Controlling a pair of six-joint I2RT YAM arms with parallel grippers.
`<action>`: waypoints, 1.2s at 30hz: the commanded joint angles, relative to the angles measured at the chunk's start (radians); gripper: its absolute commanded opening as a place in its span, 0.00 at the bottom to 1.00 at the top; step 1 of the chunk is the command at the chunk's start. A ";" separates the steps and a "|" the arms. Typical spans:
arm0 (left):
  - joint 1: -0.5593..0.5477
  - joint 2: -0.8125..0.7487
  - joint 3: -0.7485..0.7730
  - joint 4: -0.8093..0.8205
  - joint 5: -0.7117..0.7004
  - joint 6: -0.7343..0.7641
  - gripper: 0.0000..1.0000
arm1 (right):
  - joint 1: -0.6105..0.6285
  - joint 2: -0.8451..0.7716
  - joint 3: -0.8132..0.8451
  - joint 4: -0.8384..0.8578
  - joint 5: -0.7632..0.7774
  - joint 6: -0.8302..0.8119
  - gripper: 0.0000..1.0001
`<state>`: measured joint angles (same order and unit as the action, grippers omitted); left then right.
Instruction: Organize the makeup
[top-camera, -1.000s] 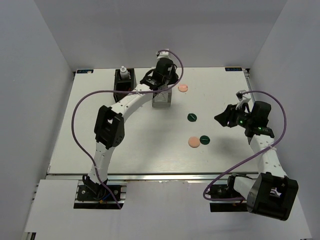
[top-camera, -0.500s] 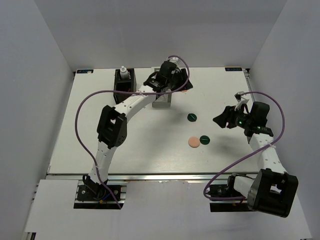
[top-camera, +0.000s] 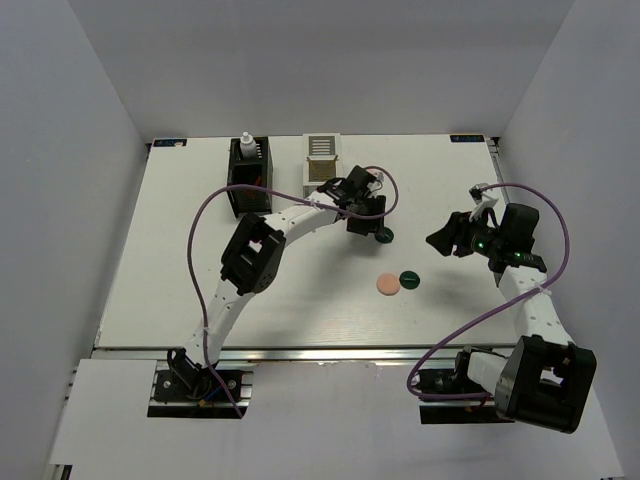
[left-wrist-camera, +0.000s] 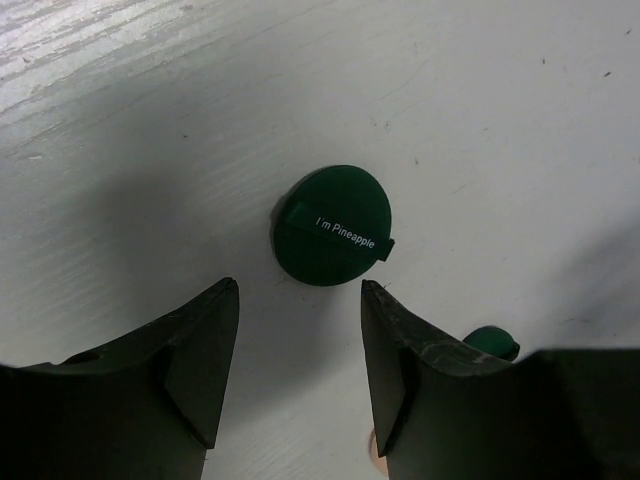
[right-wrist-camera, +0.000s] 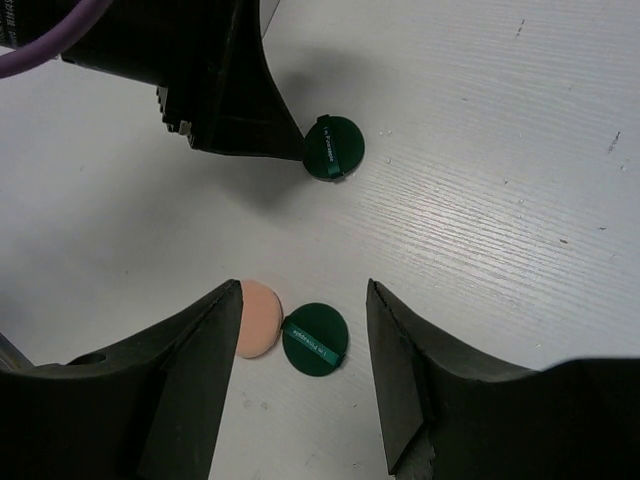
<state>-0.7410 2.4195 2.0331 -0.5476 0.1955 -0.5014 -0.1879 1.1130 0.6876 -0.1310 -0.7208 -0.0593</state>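
I am bringing the left gripper (left-wrist-camera: 297, 295) in over the green disc (left-wrist-camera: 332, 225) printed "I'm Pineapple". The disc is lying flat on the table (top-camera: 180, 280), to the right of the white slatted box (top-camera: 321, 165) and a little nearer the arm bases than it. The jaws are standing wide apart with nothing between them, and the disc is showing just ahead of the tips, not yet inside the gap.

I am reading this disc as a makeup puff: thin, very light, probably soft at the rim, with a strap (left-wrist-camera: 340, 229) across its face. Lying so low, it is giving me little to bite on. I am planning to straddle it across its width, bring the tips right down to the table and pinch opposite edges. The gap looks only just wider than the disc. It may skate on the smooth top if one finger lands first.

The right gripper (right-wrist-camera: 303, 290) is hanging farther right of the white box, jaws spread and empty. A second green disc (right-wrist-camera: 316, 340) and a peach disc (right-wrist-camera: 255, 318) are lying touching each other, nearer the bases again.
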 joint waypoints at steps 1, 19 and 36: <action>-0.006 -0.005 0.048 -0.003 -0.013 0.021 0.62 | -0.002 -0.004 -0.005 0.013 -0.003 -0.005 0.58; -0.060 0.095 0.078 0.009 -0.094 0.035 0.60 | -0.002 -0.004 -0.014 0.025 0.000 0.010 0.59; -0.090 0.121 0.036 -0.009 -0.122 0.057 0.19 | -0.008 0.001 -0.020 0.033 0.004 0.010 0.59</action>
<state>-0.8120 2.4969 2.1014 -0.4950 0.0635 -0.4530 -0.1902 1.1130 0.6704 -0.1272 -0.7128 -0.0547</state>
